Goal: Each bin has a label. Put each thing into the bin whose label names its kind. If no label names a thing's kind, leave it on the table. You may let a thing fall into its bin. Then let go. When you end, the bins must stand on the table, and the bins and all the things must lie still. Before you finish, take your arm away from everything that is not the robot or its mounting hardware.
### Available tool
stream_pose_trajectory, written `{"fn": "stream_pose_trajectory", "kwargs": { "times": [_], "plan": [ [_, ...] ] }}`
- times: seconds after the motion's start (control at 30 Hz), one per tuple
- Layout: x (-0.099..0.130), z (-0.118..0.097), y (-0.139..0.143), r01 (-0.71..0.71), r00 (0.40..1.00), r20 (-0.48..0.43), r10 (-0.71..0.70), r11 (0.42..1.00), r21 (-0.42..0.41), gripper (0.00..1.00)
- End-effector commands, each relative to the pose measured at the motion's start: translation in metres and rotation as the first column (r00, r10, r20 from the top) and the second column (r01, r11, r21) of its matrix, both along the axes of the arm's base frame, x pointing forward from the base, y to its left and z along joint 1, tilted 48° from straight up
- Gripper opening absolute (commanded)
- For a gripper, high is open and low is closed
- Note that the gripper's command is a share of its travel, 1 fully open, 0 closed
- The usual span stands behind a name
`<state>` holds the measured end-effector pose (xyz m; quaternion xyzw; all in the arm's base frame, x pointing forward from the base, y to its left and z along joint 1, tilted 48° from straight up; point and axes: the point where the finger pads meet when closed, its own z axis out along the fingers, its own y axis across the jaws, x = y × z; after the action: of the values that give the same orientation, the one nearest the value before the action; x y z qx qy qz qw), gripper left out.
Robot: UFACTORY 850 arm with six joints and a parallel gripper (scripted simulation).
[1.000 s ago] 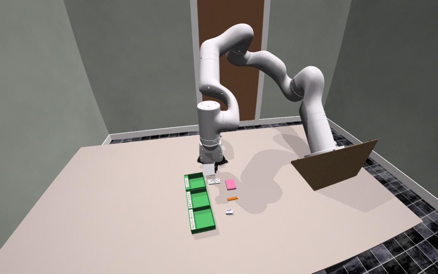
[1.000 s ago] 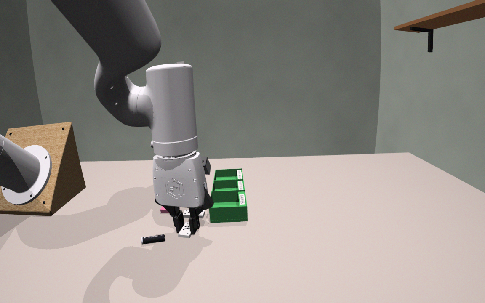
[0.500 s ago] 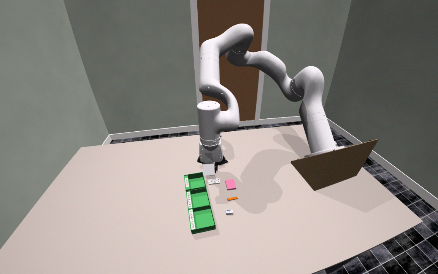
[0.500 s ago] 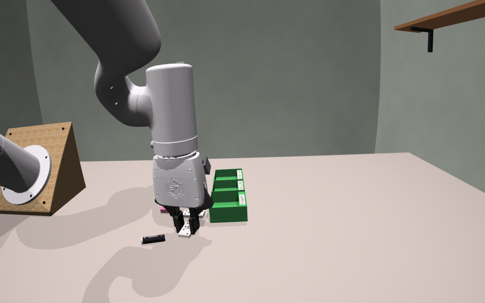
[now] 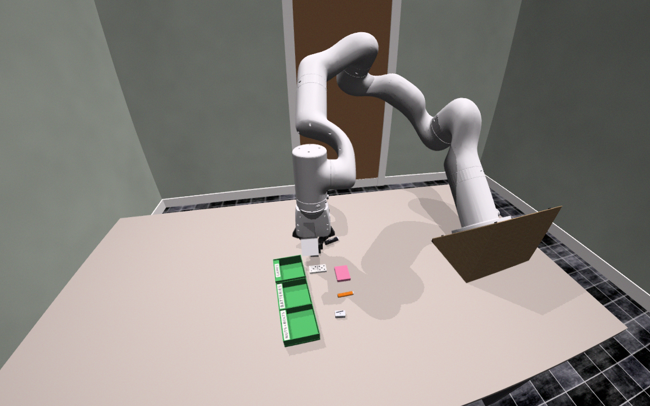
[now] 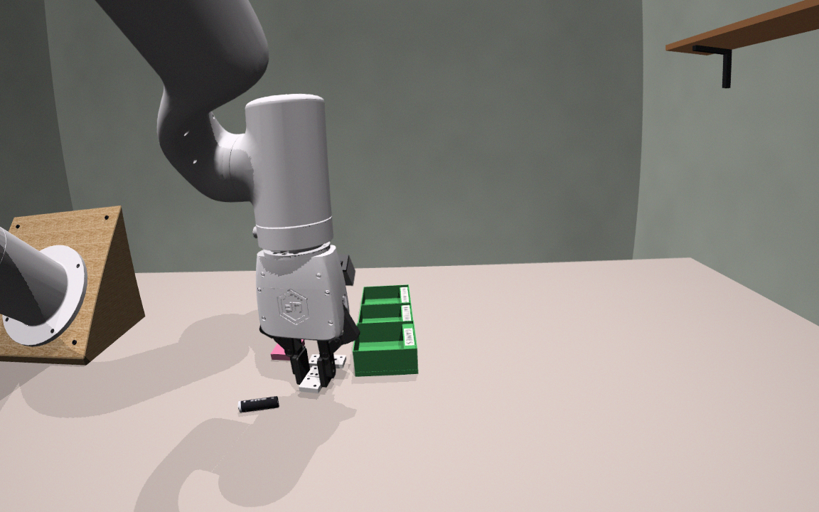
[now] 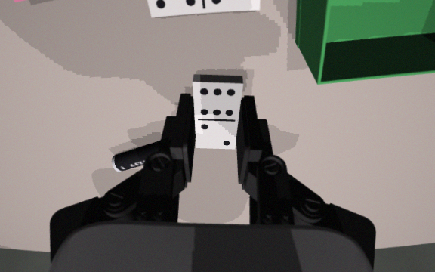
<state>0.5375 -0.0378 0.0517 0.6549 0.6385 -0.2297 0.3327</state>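
Observation:
My gripper [image 6: 312, 380] [image 7: 216, 113] is shut on a white domino [image 7: 217, 102] by its long sides, a little above the table. A second domino [image 5: 317, 268] [image 7: 202, 5] lies beside the GAMES bin [image 5: 291, 271] [image 6: 387, 361]. A black battery [image 5: 331, 241] [image 6: 258, 404] [image 7: 130, 161] lies near the gripper. The BATTERIES bin [image 5: 297, 294] and NUTS+BOLTS bin [image 5: 303, 324] adjoin in a row; all three look empty. A pink pad [image 5: 342, 273] [image 6: 280, 353], an orange stick [image 5: 345, 294] and a small pale grey block [image 5: 339, 314] lie on the table.
The arm's slanted wooden base [image 5: 499, 242] [image 6: 113, 286] stands on the table [image 5: 190, 303] away from the bins. A wall shelf [image 6: 762, 28] is high at the right in the exterior view. The arm hides part of the pink pad there.

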Motion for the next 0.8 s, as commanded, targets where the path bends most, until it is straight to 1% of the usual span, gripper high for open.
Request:
{"fn": "stream_pose_trajectory", "kwargs": {
  "times": [0.0,0.2,0.27,0.4,0.77],
  "plan": [
    [-0.001,0.009,0.01,0.0,1.0,0.001,0.0,1.0,0.0,0.0],
    [-0.004,0.023,0.024,0.0,1.0,0.001,0.0,1.0,0.0,0.0],
    [-0.004,0.023,0.024,0.0,1.0,0.001,0.0,1.0,0.0,0.0],
    [-0.005,0.032,0.034,0.0,1.0,0.001,0.0,1.0,0.0,0.0],
    [-0.005,0.032,0.034,0.0,1.0,0.001,0.0,1.0,0.0,0.0]
  ]
}}
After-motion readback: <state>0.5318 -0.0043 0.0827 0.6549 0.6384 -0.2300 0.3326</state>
